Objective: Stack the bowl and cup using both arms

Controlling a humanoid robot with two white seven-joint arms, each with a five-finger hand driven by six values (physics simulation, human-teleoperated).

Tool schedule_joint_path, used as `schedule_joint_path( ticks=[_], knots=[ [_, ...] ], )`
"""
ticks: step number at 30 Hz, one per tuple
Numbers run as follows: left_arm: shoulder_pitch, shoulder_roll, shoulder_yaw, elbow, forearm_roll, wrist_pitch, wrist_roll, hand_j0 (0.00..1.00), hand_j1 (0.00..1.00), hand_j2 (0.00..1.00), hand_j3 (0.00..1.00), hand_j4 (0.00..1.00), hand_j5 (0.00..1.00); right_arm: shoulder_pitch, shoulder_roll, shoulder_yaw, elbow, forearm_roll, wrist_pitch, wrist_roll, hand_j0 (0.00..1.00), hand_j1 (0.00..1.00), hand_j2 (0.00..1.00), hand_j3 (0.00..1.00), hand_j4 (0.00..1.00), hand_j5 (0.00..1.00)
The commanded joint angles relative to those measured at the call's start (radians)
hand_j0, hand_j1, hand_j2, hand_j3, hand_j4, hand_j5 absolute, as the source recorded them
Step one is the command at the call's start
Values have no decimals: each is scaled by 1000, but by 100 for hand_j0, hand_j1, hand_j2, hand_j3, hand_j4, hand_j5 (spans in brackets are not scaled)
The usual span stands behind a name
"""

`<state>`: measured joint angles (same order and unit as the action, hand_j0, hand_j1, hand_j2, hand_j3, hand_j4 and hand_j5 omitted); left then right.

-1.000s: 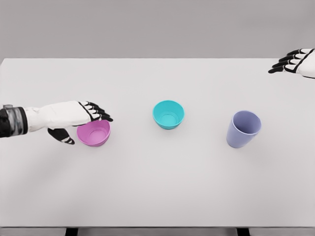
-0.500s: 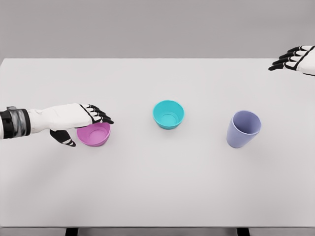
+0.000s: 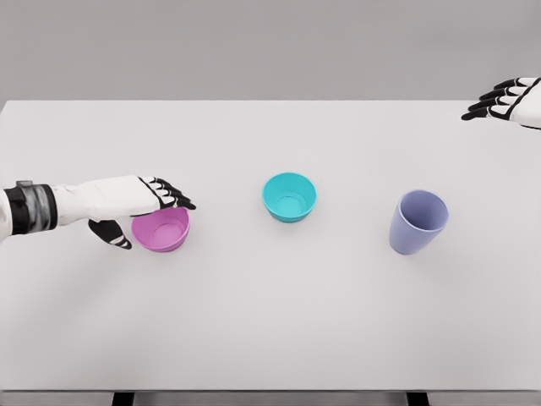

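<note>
Pink bowl (image 3: 161, 230) at table's (image 3: 270, 321) left, sitting flat, unmoved; left hand (image 3: 139, 207) draped over rim, fingers above, thumb below, firm grip unclear. Teal bowl (image 3: 289, 196) and cup (image 3: 418, 222) untouched. Right hand (image 3: 500, 100) relaxed, holding nothing, cut off at edge

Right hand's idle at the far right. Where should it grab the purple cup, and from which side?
Grip the cup around its side wall, below the rim, coming from its right, where the right hand sits with fingers relaxed. It stands upright, mouth open upward, with bare table all round; the teal bowl stands apart on its left. The rounded wall probably suits a wrap grasp.
</note>
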<state>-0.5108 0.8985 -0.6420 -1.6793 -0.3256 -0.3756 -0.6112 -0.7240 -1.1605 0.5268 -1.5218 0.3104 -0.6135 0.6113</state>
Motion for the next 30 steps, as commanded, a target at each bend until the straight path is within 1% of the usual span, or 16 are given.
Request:
schedule_joint_path(
  ticks=[1, 3, 7, 27, 30],
  knots=[
    [0, -4, -1, 4, -4, 1, 0, 100, 100, 100, 100, 100, 100, 0, -4, -1, 0, -4, 3, 0, 100, 100, 100, 100, 100, 100],
    [-3, -9, -1, 15, -6, 1, 0, 100, 100, 100, 100, 100, 100, 0, -7, -1, 0, -4, 3, 0, 100, 100, 100, 100, 100, 100],
    [-29, -24, -25, 38, -7, 1, 0, 100, 100, 100, 100, 100, 100, 0, -7, -1, 0, -4, 3, 0, 100, 100, 100, 100, 100, 100],
    [-29, -33, -45, 44, -9, 1, 0, 100, 100, 100, 100, 100, 100, 0, -8, -1, 0, -4, 3, 0, 100, 100, 100, 100, 100, 100],
    [-29, -35, -47, 46, -9, 1, 0, 98, 98, 98, 98, 98, 98, 0, -8, -1, 0, -4, 3, 0, 100, 100, 100, 100, 100, 100]
  ],
)
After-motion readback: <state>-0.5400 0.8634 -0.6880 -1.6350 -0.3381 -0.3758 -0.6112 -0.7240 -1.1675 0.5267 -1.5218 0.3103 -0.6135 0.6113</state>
